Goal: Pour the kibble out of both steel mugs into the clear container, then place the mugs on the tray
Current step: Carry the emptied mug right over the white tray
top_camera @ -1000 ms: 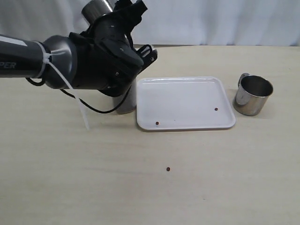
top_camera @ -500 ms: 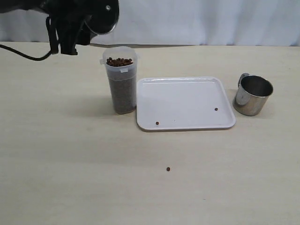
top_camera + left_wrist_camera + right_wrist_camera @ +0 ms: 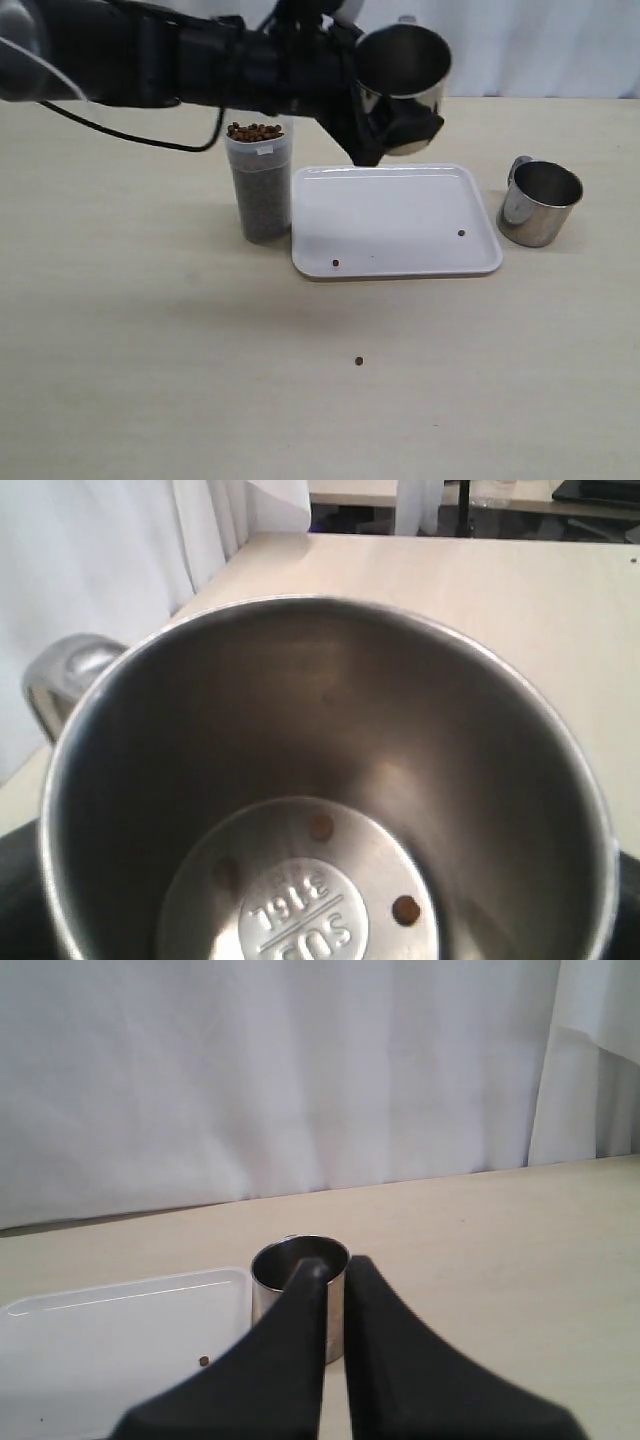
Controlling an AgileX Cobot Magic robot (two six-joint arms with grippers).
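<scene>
Desk (image 3: pixel 150 380): pale wood-look top that carries everything.

Left arm (image 3: pixel 150 65): reaches across from the left of the exterior view, over the clear container.

Tray (image 3: pixel 400 225): white, flat on the desk at centre, no mug on it yet.

Clear container (image 3: pixel 262 190): upright, touching or just beside the tray's left edge. Kibble (image 3: pixel 256 131) is heaped to the mouth.

Held mug (image 3: pixel 402 85): in the air above the tray's far edge, tipped so its mouth faces the exterior camera. The left gripper (image 3: pixel 395 128) is clamped on its lower body.

Second mug (image 3: pixel 540 203): upright on the desk just right of the tray, handle to the far left. It looks empty, though its bottom is partly hidden.

Right gripper (image 3: pixel 335 1270): fingers almost together with only a slit between them, holding nothing, well short of the second mug.

Loose pellets: two cling inside the held mug (image 3: pixel 405 910), two lie on the tray (image 3: pixel 335 263), and one lies on the desk (image 3: pixel 359 361).

Handling judgement: an emptied steel mug is light, rigid and polished, so it is slippery. Pinch across the wall near the rim. The small handle is a poor hold. Set it down level, or it may skid on the smooth tray.
</scene>
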